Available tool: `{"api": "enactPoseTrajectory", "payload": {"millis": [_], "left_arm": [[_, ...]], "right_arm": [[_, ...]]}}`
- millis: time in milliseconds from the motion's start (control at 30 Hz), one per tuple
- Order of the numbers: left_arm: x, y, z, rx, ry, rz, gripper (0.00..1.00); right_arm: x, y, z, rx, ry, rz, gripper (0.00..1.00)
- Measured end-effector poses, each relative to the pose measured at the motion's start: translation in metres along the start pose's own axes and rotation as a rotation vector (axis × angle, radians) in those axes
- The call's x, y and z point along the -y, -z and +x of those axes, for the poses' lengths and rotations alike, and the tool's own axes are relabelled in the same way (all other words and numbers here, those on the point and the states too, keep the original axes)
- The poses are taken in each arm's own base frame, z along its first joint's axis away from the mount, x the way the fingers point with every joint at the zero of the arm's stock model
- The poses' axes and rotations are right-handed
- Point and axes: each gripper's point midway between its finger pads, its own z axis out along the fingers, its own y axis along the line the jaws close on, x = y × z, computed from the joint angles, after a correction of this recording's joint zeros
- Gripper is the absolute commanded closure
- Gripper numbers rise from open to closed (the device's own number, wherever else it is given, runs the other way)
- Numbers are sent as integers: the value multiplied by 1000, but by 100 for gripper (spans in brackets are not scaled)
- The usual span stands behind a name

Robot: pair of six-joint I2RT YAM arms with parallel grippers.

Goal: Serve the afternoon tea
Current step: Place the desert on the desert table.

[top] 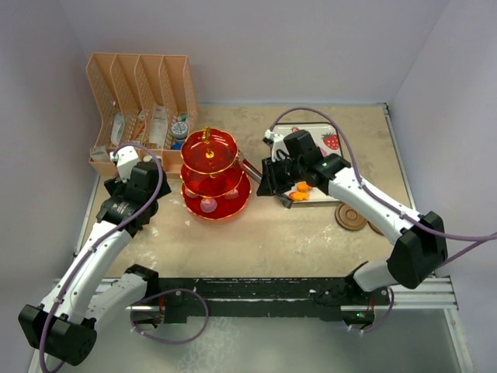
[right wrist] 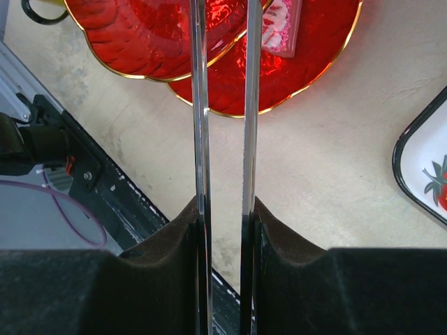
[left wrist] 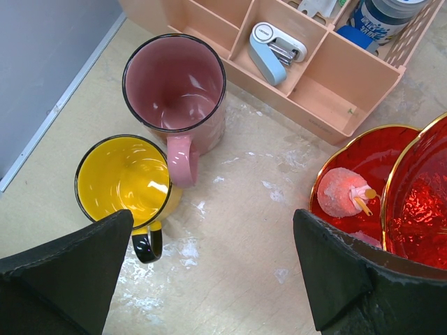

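Here we find the red translucent three-tier stand [top: 215, 175], scalloped, gold-rimmed and topped by a gold handle, upright on the pale, scuffed bench [top: 295, 241], just in front of the peach slotted plastic organiser [top: 144, 85]; a round, sugary-looking pink toy sweet [left wrist: 342, 195] lies on its lowest tier, and a flat pink-and-white bar sweet [right wrist: 283, 24] lies on a tier too. To the left of the stand we see the tall glossy pink mug [left wrist: 174, 84] and the squat glossy yellow mug [left wrist: 126, 178] with its dark rim and handle, close beside each other, mouths up. The left pincer [left wrist: 209, 234] hangs over the bench between mugs and stand, its black, rough-textured fingers spread wide and gripping nothing; the right pincer [right wrist: 223, 209] is clamped narrow on the polished metal tongs [right wrist: 200, 105], whose two thin flat blades run out side by side over the stand's rims. Beside that arm lies the white strawberry-print tray [top: 314, 138], dark-edged with rounded corners.
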Motion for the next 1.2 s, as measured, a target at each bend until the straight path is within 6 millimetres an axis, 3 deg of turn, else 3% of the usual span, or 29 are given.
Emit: {"api": "enactPoseTrajectory", "payload": {"millis": [300,733,967,1200], "left_arm": [[0,0,0,0,0,0,6],[0,0,0,0,0,0,6],[0,0,0,0,0,0,6],[0,0,0,0,0,0,6]], "right_arm": [[5,-24,14,-72,-8,6,82],[-12,-45,-4,-60,32,-14,79],[-10,-57,-8,-58,35,4,74],[-11,-59,-9,-57,34,1,60]]}}
